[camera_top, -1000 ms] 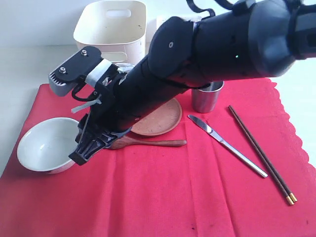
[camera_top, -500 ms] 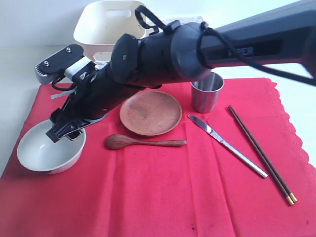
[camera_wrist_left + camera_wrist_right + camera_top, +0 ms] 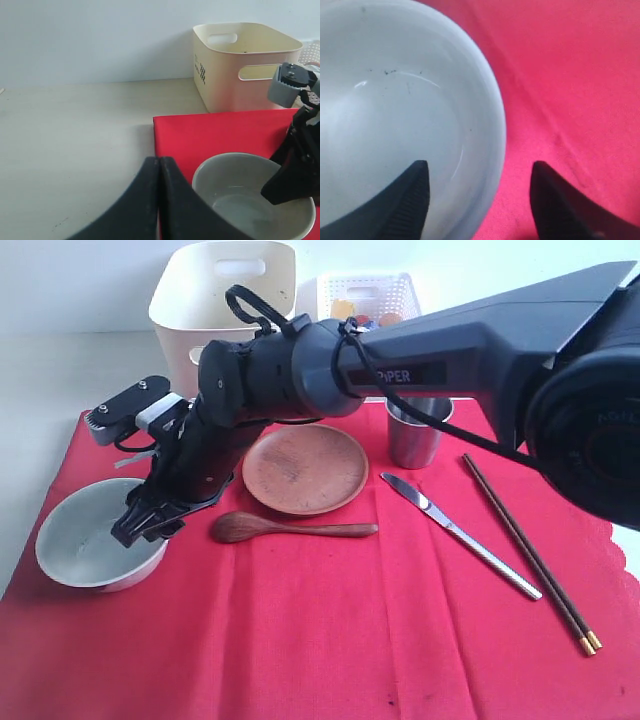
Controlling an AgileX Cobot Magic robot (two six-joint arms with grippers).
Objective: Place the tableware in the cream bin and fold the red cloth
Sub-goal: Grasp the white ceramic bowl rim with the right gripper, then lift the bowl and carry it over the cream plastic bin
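In the exterior view, my right gripper [image 3: 143, 523] sits at the right rim of the bowl [image 3: 80, 552], which rests bare inside on the left of the cloth [image 3: 330, 640]. The bin [image 3: 225, 300] stands behind the cloth. The basket [image 3: 365, 290] beside it holds small coloured things I can't make out.

On the left wrist, my left gripper [image 3: 159, 195] is pinched together near the bowl.

On the right wrist, the jaws stand wide, straddling the bowl's rim and gripping nothing.
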